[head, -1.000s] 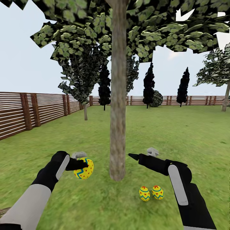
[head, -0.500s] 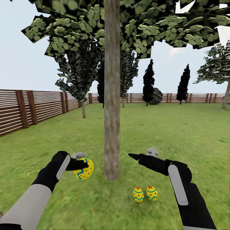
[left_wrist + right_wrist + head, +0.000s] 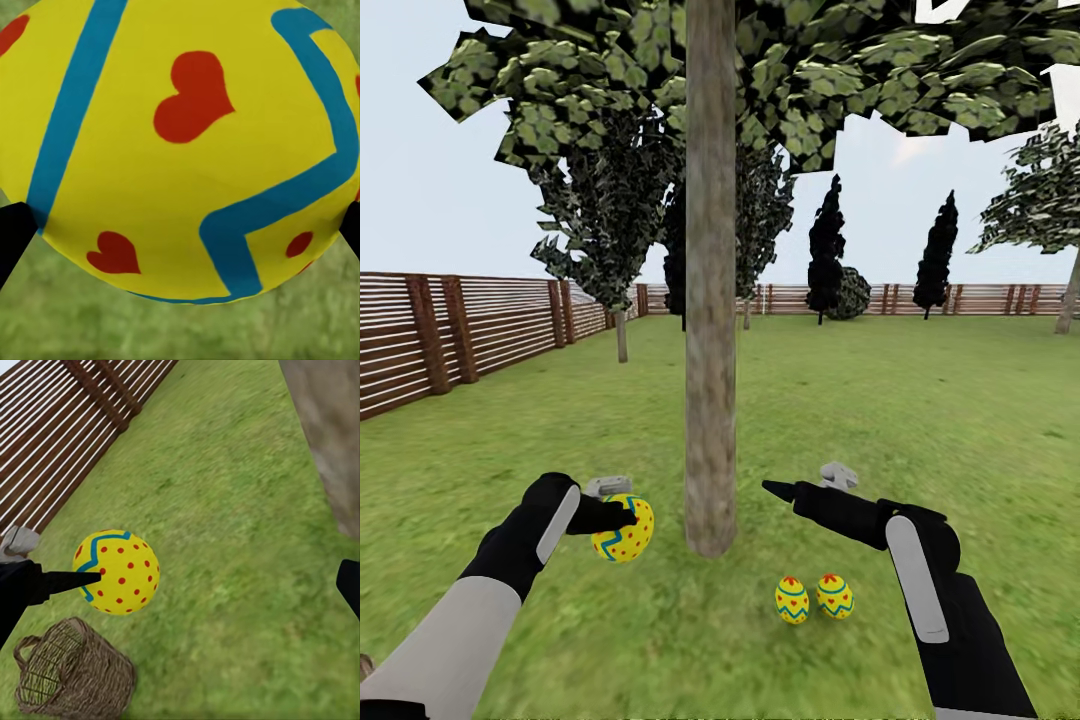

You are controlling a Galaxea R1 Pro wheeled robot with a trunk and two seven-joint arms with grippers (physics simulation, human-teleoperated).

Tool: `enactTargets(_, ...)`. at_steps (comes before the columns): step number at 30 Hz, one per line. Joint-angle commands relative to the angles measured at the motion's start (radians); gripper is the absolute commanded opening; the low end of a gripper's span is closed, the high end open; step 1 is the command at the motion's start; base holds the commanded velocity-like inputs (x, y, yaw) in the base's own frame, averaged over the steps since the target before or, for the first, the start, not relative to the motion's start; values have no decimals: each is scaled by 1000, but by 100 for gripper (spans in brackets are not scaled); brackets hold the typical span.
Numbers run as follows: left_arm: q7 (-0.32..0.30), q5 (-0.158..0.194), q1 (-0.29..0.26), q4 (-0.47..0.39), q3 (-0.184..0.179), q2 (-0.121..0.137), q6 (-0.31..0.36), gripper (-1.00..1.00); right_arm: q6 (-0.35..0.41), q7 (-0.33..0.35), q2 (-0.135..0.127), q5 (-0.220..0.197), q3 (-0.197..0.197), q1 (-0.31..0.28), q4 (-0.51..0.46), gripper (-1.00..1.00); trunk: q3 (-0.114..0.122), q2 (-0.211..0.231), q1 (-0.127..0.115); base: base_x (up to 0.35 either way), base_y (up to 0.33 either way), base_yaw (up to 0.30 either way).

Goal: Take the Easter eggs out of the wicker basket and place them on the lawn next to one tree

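While the view has drifted, arms keep their pose.
Left gripper [image 3: 622,517]: still clamping one egg [image 3: 624,527], tilted, left of the tree [image 3: 710,400].
Right gripper [image 3: 800,487]: spread, holding nothing.
Two eggs [image 3: 792,600]: upright on the lawn [image 3: 920,420], right of the trunk.
Wicker basket [image 3: 73,671]: looks empty.

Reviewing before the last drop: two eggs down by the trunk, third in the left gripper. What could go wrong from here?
1. The held egg hangs above the lawn in the left gripper; released from there it may roll away from the tree.
2. It may roll into the two placed eggs, which lie close together, and scatter them.
3. The right gripper hovers open near the trunk and could clip it.
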Motion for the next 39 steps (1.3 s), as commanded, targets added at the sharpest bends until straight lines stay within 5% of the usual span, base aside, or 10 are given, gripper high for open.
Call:
enactTargets(1,-5,-2,-1,-1,-3,1,3,-100,5,10,1,9,-3,-1,0,100,-3,-1,0,0,0,0)
enactTargets(23,-4,-4,-1,-1,-3,1,1,-100,5,7,2,9,-3,-2,9,100,-39,-1,0,7,-5,0)
enactTargets(39,-4,-7,-1,-1,-3,1,-8,-100,5,7,3,9,-3,-2,12,100,-66,-1,0,165,-208,0)
